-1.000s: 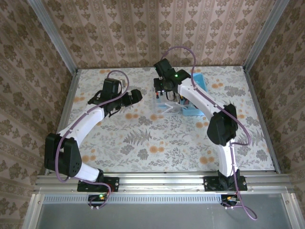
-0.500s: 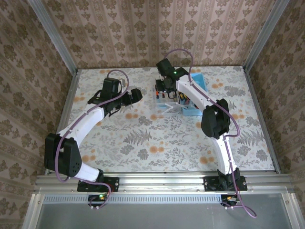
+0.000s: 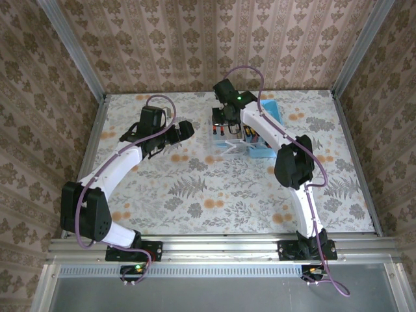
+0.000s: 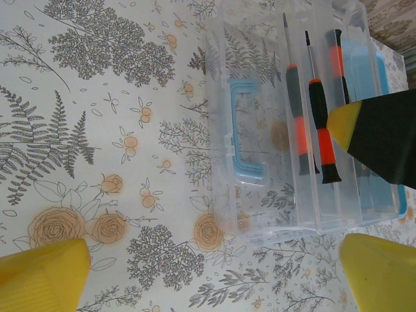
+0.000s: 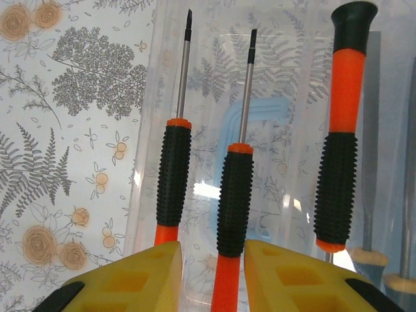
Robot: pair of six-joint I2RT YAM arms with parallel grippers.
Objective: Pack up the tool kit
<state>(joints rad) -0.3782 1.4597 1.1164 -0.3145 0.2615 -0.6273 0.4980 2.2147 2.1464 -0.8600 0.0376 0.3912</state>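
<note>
In the overhead view the clear tool case (image 3: 229, 139) sits on the floral bench (image 3: 195, 195) in the upper middle of the frame, with a blue part (image 3: 272, 112) showing just to its right. The right end effector (image 3: 222, 123) hangs over the upper left part of the case. The left end effector (image 3: 184, 130) hovers to the left of the case, apart from it. In the right wrist view three orange-and-black screwdrivers lie side by side in the case: an outer slim screwdriver (image 5: 173, 175) on the left, the middle screwdriver (image 5: 235, 188), and a thick screwdriver (image 5: 340, 162) on the right with its dark cap at the top of the frame. The right end effector (image 5: 213, 257) straddles the orange end of the middle screwdriver at the bottom of the frame. Its yellow fingers (image 5: 143, 273) are parted a little wider than the handle, leaving a gap on the frame's left side, so it has no firm hold. In the left wrist view the left end effector (image 4: 208, 276) is spread wide with nothing between its pads (image 4: 45, 276), which sit in the lower corners. The case (image 4: 260, 195) and its blue carry handle (image 4: 244, 130) lie toward the upper right.
</note>
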